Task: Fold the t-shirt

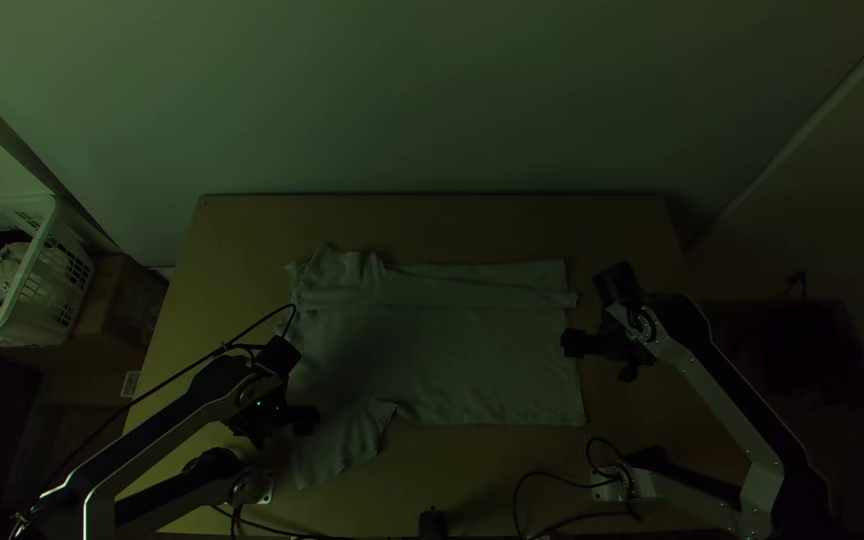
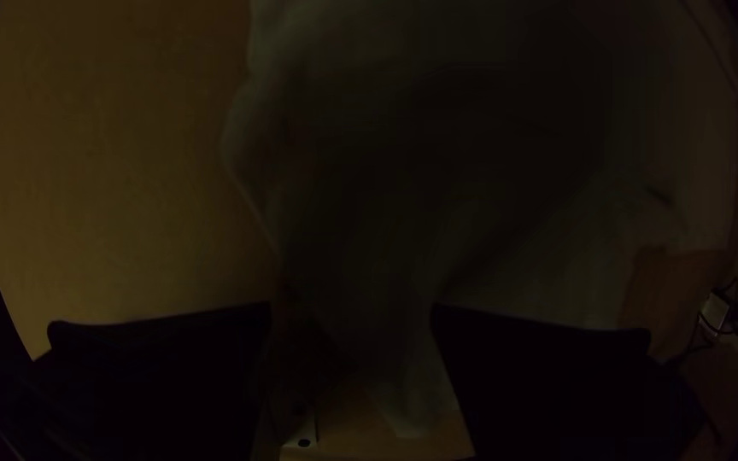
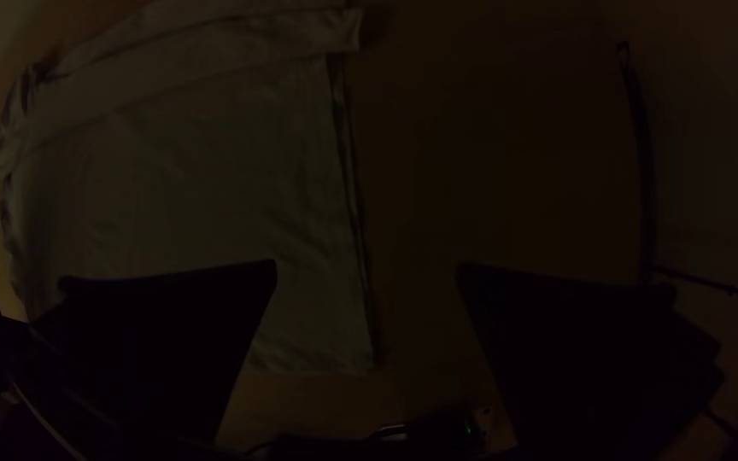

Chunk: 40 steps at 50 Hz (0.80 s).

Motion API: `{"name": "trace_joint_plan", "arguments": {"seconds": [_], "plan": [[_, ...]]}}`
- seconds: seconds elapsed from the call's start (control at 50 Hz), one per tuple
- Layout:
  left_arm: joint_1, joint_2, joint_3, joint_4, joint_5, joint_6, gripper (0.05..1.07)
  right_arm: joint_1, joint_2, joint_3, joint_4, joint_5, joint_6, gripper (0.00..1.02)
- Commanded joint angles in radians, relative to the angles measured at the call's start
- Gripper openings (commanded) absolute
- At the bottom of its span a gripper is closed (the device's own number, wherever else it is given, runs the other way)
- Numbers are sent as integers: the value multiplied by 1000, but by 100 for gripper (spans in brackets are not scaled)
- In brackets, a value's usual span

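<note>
the left end effector [image 1: 304, 420] gapes wide over the t-shirt [image 1: 442, 360]; the right end effector [image 1: 570, 343] stands wide open by its edge.

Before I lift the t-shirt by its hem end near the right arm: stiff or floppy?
Likely floppy: the t-shirt lies in soft wrinkles. The folded strip along its far side may slip open, since nothing visible pins it.

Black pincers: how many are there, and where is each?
2. In the top view, the left black pincer is over the left edge of the pale cloth t-shirt; the right black pincer is over its right edge. Both open.
</note>
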State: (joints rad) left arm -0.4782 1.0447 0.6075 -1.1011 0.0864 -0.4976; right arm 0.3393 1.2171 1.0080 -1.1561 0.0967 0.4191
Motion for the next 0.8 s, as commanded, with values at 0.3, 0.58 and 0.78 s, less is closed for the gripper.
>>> {"name": "trace_joint_plan", "arguments": {"seconds": [0.3, 0.58, 0.78], "plan": [[-68, 100, -2, 58, -14, -12, 21, -34, 65, -134, -13, -60, -25, 92], [-28, 92, 38, 58, -17, 11, 21, 21, 124, -227, -13, -81, -32, 86], [7, 86, 67, 52, -17, 31, 21, 86, 142, -259, -14, -98, -32, 80]]}}
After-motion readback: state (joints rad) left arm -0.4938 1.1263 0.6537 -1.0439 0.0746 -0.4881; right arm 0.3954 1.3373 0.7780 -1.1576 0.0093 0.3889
